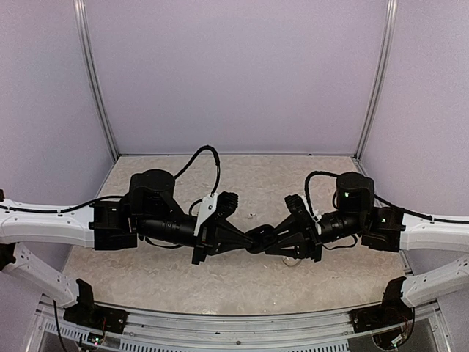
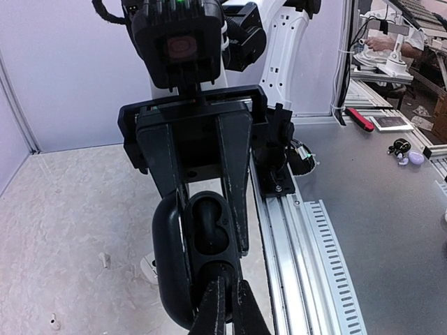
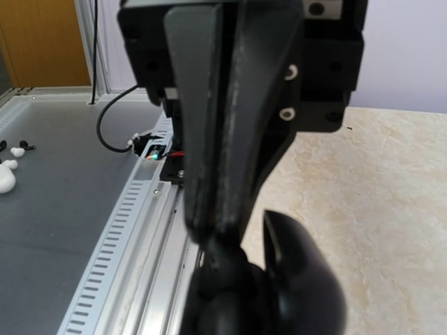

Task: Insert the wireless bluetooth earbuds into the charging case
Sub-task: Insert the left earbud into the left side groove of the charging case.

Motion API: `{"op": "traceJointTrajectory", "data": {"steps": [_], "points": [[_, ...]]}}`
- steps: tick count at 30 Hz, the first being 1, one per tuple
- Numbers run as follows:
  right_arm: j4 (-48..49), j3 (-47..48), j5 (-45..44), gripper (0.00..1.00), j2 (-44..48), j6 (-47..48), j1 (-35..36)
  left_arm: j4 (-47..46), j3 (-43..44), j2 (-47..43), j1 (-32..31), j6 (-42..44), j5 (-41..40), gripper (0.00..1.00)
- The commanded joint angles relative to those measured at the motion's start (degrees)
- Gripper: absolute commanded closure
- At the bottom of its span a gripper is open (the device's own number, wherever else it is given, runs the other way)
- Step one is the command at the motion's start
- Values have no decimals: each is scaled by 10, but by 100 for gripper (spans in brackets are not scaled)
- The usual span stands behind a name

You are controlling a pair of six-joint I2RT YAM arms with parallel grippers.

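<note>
The black charging case hangs open above the table's middle, between both arms. My right gripper is shut on it; in the left wrist view its two fingers flank the case's base, and the lid swings out to the left. My left gripper is shut, its tips pressed into the lower socket of the base. The upper socket looks hollow. I cannot make out the earbuds; anything under the tips is black on black. In the right wrist view the case is a blur below the fingers.
A slotted aluminium rail runs along the near table edge, with a grey bench beyond it. Small white bits lie on the marbled tabletop, and a white piece sits below the case. Purple walls enclose the table.
</note>
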State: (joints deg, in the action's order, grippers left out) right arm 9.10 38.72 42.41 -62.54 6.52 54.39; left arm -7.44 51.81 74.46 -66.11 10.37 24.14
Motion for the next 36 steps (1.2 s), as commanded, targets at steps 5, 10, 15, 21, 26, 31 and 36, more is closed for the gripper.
{"op": "traceJointTrajectory", "data": {"steps": [5,10,15,21,26,31,36], "points": [[30,9,20,100,15,-5,6,20,1,0,-2,5,-36,100],[35,9,25,100,15,-8,6,17,-2,4,-6,7,-42,100],[45,9,31,100,13,-13,6,-1,-15,3,-7,9,-49,100],[47,12,36,100,9,-14,6,-15,-25,0,-7,2,-51,95],[41,8,24,100,10,-13,6,-9,-30,-20,-7,8,-70,80],[45,-3,10,100,8,-16,5,-40,-53,-68,-12,18,-95,71],[45,-8,-6,100,7,-20,5,-50,-65,-91,-24,26,-127,71]]}}
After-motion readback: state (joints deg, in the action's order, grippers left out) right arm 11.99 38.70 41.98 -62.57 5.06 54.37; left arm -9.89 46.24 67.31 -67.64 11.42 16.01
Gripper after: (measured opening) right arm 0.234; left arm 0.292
